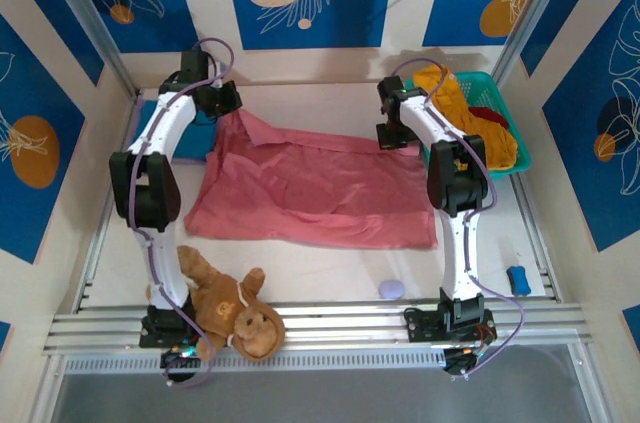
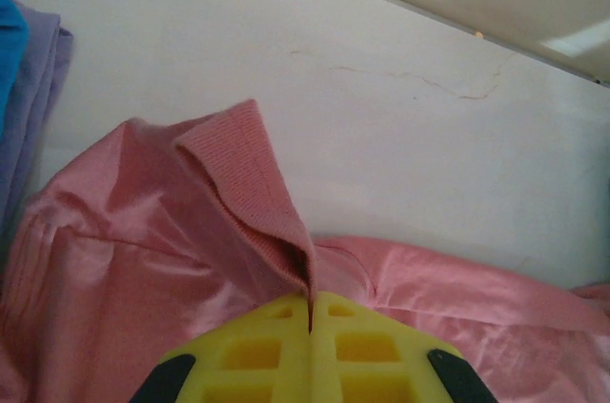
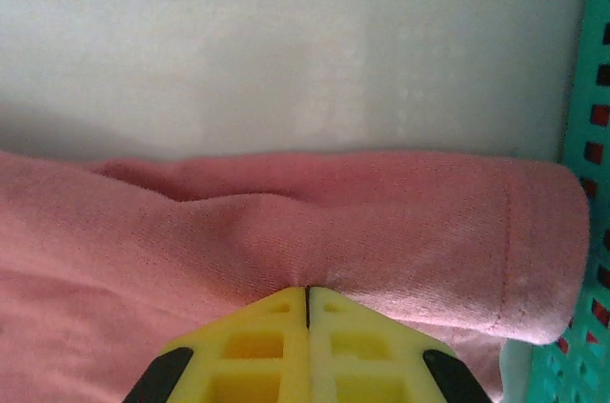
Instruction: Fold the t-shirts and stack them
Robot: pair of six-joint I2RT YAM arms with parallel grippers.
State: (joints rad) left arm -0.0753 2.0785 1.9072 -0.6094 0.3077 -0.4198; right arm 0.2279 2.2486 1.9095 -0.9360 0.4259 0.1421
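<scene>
A large salmon-pink t-shirt (image 1: 310, 188) lies spread across the middle of the table. My left gripper (image 1: 228, 108) is at its far left corner. In the left wrist view, that gripper (image 2: 311, 312) is shut on the shirt's sleeve, which stands up in a fold. My right gripper (image 1: 392, 133) is at the far right edge, next to the basket. The right wrist view has that gripper (image 3: 307, 298) shut on a pinch of the pink cloth by the bottom hem. A folded blue t-shirt (image 1: 203, 135) lies under the left arm. Mustard-yellow (image 1: 450, 103) and dark red (image 1: 490, 118) shirts sit in the basket.
The teal mesh basket (image 1: 521, 156) stands at the back right, and its wall (image 3: 586, 184) is close to the right gripper. A brown plush monkey (image 1: 230, 313) lies at the front left. A small lavender object (image 1: 391, 289) and a blue one (image 1: 517, 279) sit near the front.
</scene>
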